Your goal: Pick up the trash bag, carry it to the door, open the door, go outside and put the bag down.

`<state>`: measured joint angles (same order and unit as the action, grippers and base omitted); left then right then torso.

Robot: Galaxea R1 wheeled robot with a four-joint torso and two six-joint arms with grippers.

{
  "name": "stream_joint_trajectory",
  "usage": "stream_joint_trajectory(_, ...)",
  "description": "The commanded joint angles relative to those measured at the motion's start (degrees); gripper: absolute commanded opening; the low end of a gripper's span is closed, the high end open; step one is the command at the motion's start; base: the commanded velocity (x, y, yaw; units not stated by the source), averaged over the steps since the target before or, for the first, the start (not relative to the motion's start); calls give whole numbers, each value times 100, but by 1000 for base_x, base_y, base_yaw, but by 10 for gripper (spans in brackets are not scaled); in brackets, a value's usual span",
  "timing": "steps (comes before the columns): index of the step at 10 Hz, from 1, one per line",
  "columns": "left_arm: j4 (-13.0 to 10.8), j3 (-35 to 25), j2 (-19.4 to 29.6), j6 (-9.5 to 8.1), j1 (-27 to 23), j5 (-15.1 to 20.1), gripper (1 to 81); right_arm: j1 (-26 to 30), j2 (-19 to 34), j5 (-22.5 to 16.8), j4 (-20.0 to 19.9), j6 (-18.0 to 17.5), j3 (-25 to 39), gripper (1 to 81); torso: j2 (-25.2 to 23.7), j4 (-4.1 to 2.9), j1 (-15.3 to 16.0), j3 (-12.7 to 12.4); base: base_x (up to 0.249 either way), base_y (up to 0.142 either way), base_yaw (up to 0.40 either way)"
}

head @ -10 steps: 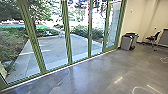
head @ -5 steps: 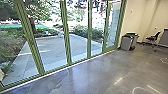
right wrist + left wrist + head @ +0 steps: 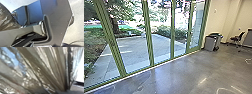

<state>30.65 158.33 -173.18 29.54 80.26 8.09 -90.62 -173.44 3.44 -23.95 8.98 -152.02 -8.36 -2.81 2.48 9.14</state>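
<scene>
- The trash bag (image 3: 41, 69) was close up against the left pincer, its folds drawn together into a bunch. Whether that pincer was clamped on it or apart could not be told; a weak hold on thin, slippery plastic could let the bag slide out and drop.
- Those tight creases looked like stretched plastic. A heavy load pulling away from the left pincer might tear it and spill the trash.
- Near the right pincer, the bag sat just beside the robot's dark plate (image 3: 56, 28); whether they touched could not be told. A swing of the bag while driving could make it rub or snag there.
- Whether the right pincer was apart or together could not be told either. If neither pincer was free, opening the door would likely be awkward.
- Ahead, beyond both pincers, stood the glass doors (image 3: 148, 32), seemingly shut, with no handle clear to see. Mistaking a fixed pane for the door, or coming in at a slant, could knock the bag or an arm on the green frame.
- Out to the right of the pincers stood the bins (image 3: 212, 43); a wide turn that way might clip them.
</scene>
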Motion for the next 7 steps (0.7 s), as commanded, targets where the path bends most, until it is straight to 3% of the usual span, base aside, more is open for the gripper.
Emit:
stream_joint_trajectory(1, -15, 5, 11, 17, -331, 412, 10, 198, -27, -397, 66, 51, 24, 811, 0, 0, 0, 0, 126, -64, 0)
stream_joint_trajectory(5, -15, 5, 11, 17, -331, 403, 10, 189, -36, -397, 66, 51, 24, 811, 0, 0, 0, 2, 127, -64, 0)
stream_joint_trajectory(7, -15, 5, 11, 17, -331, 403, 10, 198, -27, -397, 58, 51, 24, 811, 0, 0, 0, 2, 131, 0, 0)
